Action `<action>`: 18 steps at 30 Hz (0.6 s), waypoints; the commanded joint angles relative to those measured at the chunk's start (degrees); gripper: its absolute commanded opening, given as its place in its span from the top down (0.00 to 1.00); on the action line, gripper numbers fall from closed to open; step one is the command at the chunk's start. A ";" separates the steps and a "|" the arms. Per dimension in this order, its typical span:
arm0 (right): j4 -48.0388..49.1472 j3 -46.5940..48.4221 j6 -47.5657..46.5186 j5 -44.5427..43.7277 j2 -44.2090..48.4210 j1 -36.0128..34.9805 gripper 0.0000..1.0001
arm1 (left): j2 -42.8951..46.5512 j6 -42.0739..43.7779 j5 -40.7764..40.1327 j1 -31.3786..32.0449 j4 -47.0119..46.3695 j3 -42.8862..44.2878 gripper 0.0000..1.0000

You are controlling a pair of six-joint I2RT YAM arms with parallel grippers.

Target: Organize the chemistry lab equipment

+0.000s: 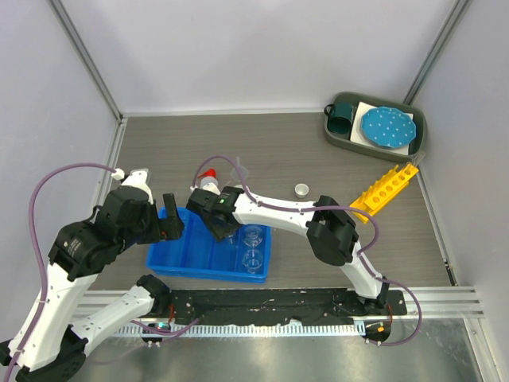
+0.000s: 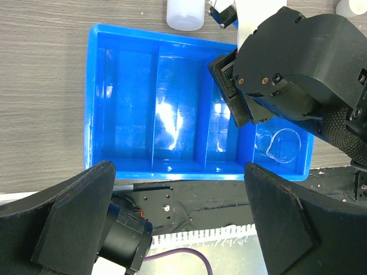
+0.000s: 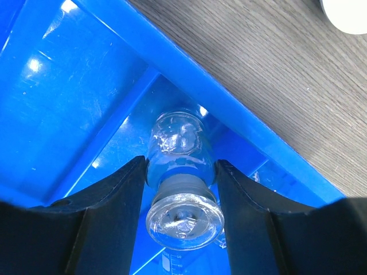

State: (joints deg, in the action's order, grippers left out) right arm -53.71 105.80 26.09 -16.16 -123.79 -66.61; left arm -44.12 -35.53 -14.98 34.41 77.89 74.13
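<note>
My right gripper is opening around a clear glass flask with a stopper, its fingers on both sides. It releases the flask low inside a compartment of the blue tray. From above, that gripper sits over the tray's middle, beside two small clear beakers in the right compartment. The white squeeze bottle with a red nozzle stands just behind the tray. My left gripper hangs open and empty over the tray's left end. A small white dish and the yellow tube rack lie to the right.
A grey bin at the back right holds a teal mug and a blue dotted plate. The right arm crosses over the tray's right side. The black base rail runs along the near edge.
</note>
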 commanded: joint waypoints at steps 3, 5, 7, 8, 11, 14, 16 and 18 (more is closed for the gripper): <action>-1.21 3.44 0.11 -1.41 2.50 0.08 0.38 | -0.18 0.02 -0.13 -0.22 0.78 1.99 0.00; -2.27 4.58 0.11 -1.59 2.93 0.08 0.35 | -0.09 0.11 -0.13 -0.22 0.78 1.99 0.00; -3.06 5.55 0.19 -1.85 3.29 0.08 0.34 | -0.09 0.02 -0.13 -0.22 0.86 1.90 0.00; -3.85 6.52 0.11 -2.03 3.55 -0.01 0.32 | -0.18 0.11 -0.13 -0.22 0.78 1.98 0.00; -5.95 8.89 0.11 -2.38 4.08 0.08 0.31 | -0.27 0.20 -0.05 -0.22 0.69 2.16 0.00; -7.63 11.35 -0.16 -4.30 5.57 0.16 0.29 | -0.44 0.37 0.04 -0.22 0.60 2.34 0.00; -9.38 13.89 -0.51 -5.45 6.62 0.34 0.27 | -0.35 0.46 0.04 -0.22 0.69 2.51 0.00; -10.00 15.13 -0.68 -6.42 6.98 1.39 0.26 | -0.27 0.46 0.13 -0.22 0.60 2.69 0.00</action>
State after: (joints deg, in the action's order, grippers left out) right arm -60.84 115.59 25.87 -18.68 -122.83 -66.54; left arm -44.14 -35.53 -14.96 34.41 77.91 74.50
